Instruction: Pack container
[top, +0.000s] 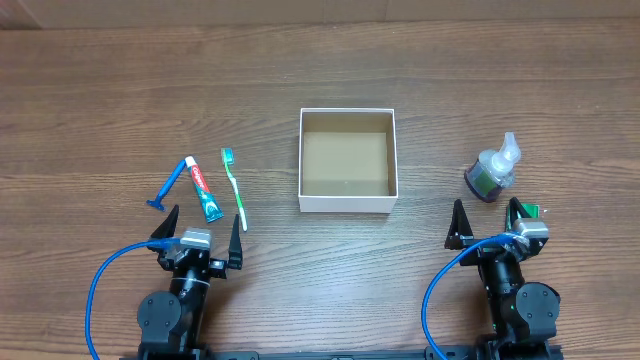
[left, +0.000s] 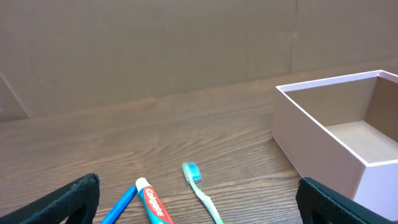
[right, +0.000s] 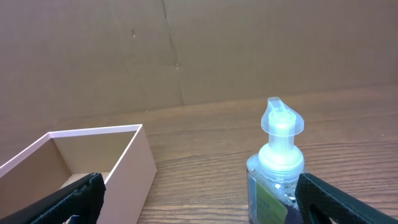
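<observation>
The container (top: 347, 205) is a square white-walled box with a brown cardboard inside, empty, at the table's middle. It shows at the right of the left wrist view (left: 323, 140) and at the left of the right wrist view (right: 134, 165). A toothbrush (top: 234, 187), a toothpaste tube (top: 204, 190) and a blue razor (top: 166, 190) lie left of it, just ahead of my open, empty left gripper (top: 204, 228). A clear pump bottle (top: 493, 171) stands right of the box, just ahead of my open, empty right gripper (top: 487, 222).
The wooden table (top: 100, 90) carries everything. A brown cardboard wall (left: 155, 43) closes off the far side. The left wrist view shows the toothbrush (left: 200, 190), toothpaste (left: 154, 204) and razor handle (left: 119, 205); the right wrist view shows the bottle (right: 278, 165).
</observation>
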